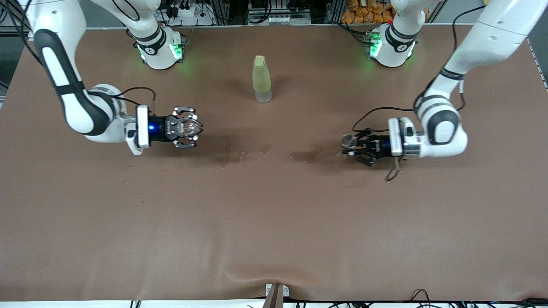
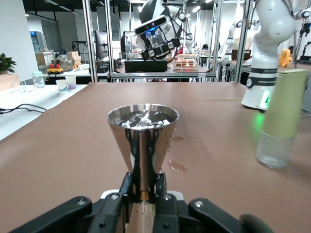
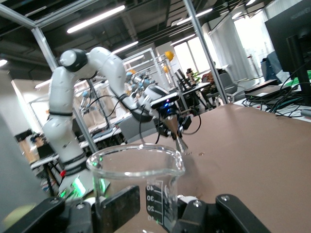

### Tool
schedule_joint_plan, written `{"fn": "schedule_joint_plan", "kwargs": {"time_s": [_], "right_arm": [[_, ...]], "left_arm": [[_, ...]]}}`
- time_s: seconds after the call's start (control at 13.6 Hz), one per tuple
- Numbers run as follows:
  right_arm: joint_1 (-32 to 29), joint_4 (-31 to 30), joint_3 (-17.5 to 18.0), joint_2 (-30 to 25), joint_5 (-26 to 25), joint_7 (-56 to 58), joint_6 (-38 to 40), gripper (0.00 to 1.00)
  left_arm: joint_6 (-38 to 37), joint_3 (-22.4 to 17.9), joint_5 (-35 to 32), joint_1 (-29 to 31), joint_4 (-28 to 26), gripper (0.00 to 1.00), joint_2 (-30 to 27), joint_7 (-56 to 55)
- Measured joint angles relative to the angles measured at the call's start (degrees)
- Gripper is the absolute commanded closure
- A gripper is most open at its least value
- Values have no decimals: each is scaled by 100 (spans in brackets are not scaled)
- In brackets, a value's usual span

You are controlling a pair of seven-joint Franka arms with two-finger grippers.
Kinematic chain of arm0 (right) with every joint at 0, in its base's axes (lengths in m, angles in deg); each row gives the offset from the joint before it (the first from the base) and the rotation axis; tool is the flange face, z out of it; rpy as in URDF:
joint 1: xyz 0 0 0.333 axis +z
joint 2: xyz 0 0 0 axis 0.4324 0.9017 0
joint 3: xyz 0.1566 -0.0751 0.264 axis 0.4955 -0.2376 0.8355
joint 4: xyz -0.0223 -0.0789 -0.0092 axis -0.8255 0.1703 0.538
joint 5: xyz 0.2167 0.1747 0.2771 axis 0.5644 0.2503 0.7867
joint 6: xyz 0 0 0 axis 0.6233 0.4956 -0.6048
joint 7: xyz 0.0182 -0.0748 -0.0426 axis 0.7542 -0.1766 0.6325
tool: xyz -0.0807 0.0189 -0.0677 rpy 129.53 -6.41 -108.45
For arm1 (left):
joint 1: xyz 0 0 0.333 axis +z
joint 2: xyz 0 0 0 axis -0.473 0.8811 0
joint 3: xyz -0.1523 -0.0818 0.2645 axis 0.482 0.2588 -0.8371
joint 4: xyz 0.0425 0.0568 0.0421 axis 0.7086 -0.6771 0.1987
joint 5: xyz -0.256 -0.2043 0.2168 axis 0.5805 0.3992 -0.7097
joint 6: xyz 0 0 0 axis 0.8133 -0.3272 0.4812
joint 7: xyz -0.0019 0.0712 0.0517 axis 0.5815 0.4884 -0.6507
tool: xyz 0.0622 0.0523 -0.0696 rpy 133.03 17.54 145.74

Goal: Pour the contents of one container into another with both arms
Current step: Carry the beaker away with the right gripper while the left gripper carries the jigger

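The brown table [image 1: 274, 222] carries wet patches [image 1: 308, 156] near its middle. A pale green bottle [image 1: 261, 79] stands upright nearer the robot bases — untouched. Over the right arm's end, the right gripper [image 1: 190, 128] is clamped on a clear glass beaker [image 3: 136, 182]. Over the left arm's end, the left gripper [image 1: 353, 147] pinches a steel conical cup [image 2: 142, 141] — the cup held upright, the beaker tilted.

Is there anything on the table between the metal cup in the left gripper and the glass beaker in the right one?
Nothing visible stands between the metal cup and the glass beaker; only wet spots mark the table there. The yellow-green bottle stands farther from the front camera, off that line.
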Motion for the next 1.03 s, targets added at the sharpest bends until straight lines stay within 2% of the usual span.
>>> {"fn": "schedule_joint_plan", "kwargs": {"time_s": [0.22, 0.44, 0.66, 1.03], "right_arm": [[-376, 11, -256, 1, -632, 592, 229, 100], [-400, 14, -761, 45, -1055, 1212, 477, 100], [-415, 72, -1231, 228, -1514, 1843, 674, 100], [-441, 416, -1596, 995, -1882, 2798, 852, 100]], "left_arm": [[-334, -13, -646, 850, -81, 100, 1, -94], [-407, -36, -1284, 1659, -135, 100, 62, -103], [-551, -59, -1827, 2303, -84, 100, 362, -103], [-555, -336, -2282, 2527, 332, 100, 1121, -89]]}}
